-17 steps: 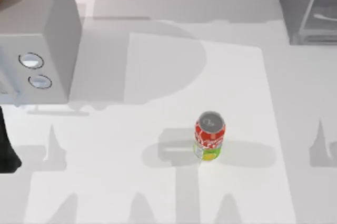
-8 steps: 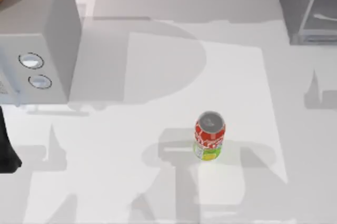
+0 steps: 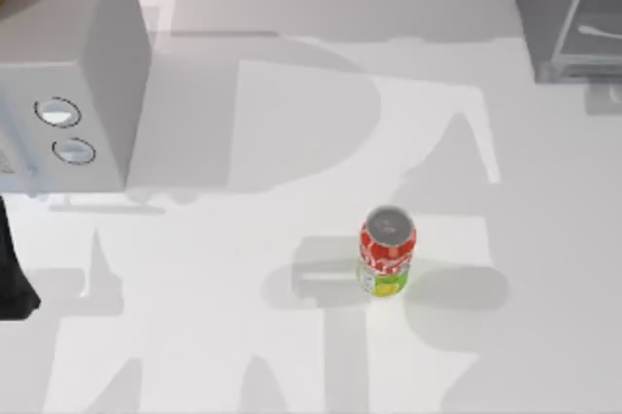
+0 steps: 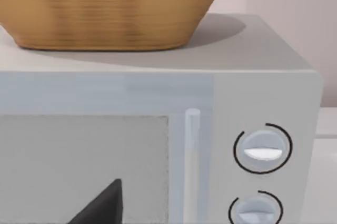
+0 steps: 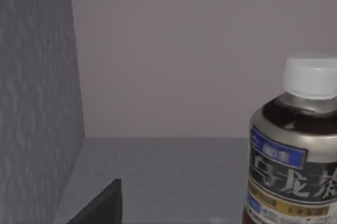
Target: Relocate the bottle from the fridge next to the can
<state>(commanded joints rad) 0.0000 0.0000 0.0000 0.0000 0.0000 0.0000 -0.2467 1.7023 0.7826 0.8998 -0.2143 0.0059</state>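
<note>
Our right gripper's opening we cannot tell; the bottle [image 5: 295,150] stands ungrasped in the fridge [image 3: 564,16], two o'clock from the can [image 3: 387,251].

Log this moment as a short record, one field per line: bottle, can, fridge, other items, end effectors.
bottle: upright inside the fridge, white cap on, dark liquid, seen close in the right wrist view
can: upright on the table, near the middle of the top view
fridge: at the table's far right corner
microwave: at the table's left, two round knobs
basket: woven, sitting on top of the microwave
left end effector: facing the microwave front, a dark fingertip visible
right end effector: inside the fridge, near the bottle, a dark fingertip visible
</note>
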